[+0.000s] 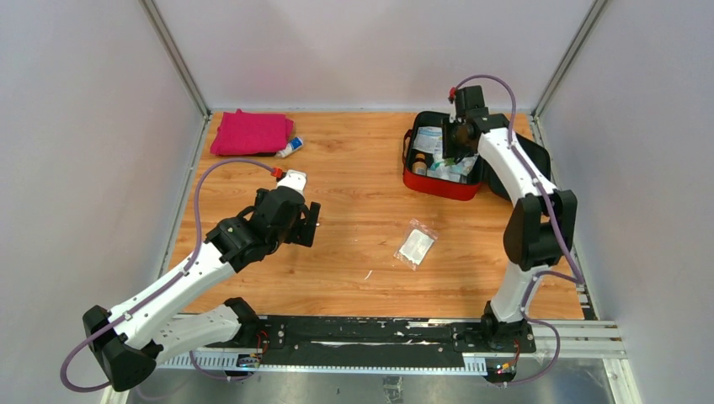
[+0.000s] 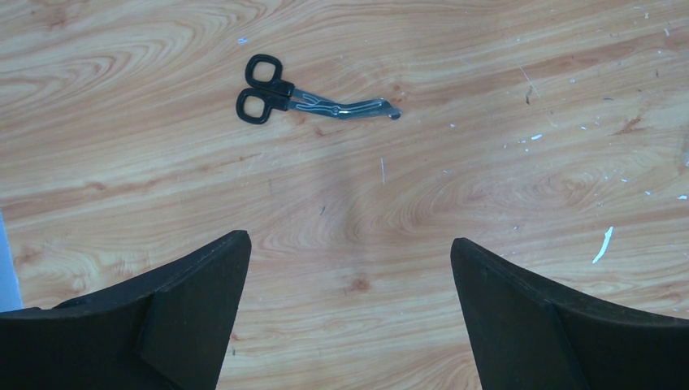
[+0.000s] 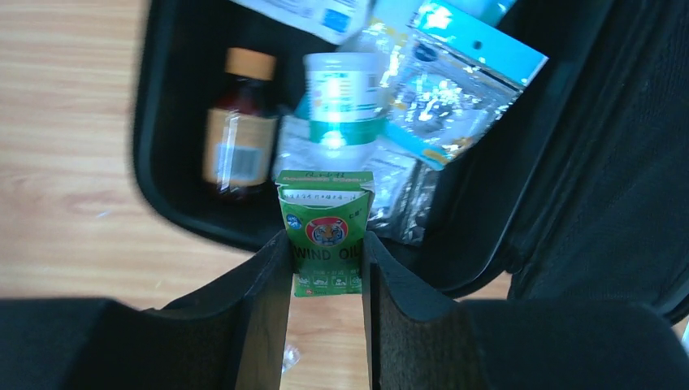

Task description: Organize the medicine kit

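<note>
The medicine kit [image 1: 438, 183], a red clamshell case with black lining [image 3: 162, 175], lies open at the back right of the table. Inside it are a brown bottle [image 3: 238, 134], a white bottle [image 3: 341, 101] and foil packets [image 3: 455, 89]. My right gripper [image 1: 459, 139] hangs over the case. In the right wrist view, my right gripper [image 3: 327, 252] is shut on a small green wind oil box [image 3: 326, 231] at the case's near rim. Over the table's left side, my left gripper [image 1: 310, 225] is wide open and holds nothing. Black-handled scissors [image 2: 313, 100] lie on the wood ahead of the left gripper [image 2: 349, 244].
A clear plastic packet [image 1: 416, 245] lies mid-table. A folded pink cloth [image 1: 251, 132] sits at the back left, with a small white tube [image 1: 290, 149] beside it. Grey walls close in the table on three sides.
</note>
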You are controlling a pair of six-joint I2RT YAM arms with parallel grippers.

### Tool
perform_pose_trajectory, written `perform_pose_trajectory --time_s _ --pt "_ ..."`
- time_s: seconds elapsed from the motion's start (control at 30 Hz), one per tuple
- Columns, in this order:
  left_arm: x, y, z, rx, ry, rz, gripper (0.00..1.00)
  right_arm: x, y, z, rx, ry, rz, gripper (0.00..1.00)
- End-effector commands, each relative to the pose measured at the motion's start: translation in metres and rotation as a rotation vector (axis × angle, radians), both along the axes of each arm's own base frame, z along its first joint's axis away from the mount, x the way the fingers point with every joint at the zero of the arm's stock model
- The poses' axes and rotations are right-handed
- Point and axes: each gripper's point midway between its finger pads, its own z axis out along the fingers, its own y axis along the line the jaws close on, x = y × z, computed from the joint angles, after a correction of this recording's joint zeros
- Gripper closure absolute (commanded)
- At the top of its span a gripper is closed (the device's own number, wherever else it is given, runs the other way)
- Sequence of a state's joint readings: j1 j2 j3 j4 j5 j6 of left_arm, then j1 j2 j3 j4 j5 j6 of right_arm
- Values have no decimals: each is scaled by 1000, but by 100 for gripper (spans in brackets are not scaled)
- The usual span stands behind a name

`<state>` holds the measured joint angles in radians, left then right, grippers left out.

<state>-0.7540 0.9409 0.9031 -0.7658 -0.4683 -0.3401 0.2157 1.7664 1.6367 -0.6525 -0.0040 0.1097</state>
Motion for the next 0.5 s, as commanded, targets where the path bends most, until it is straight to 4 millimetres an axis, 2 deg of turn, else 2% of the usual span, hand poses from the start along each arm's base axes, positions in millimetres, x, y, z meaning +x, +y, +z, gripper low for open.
perform_pose_trajectory --time_s 0.0,0.23,0.47 --pt "3 4 2 13 -12 17 0 7 -41 -37 -106 125 -158 66" --pt "5 8 1 24 -20 44 0 21 -59 -56 -197 170 -215 59" --pt "6 14 -9 18 -4 131 0 23 -64 -56 -218 167 -238 34"
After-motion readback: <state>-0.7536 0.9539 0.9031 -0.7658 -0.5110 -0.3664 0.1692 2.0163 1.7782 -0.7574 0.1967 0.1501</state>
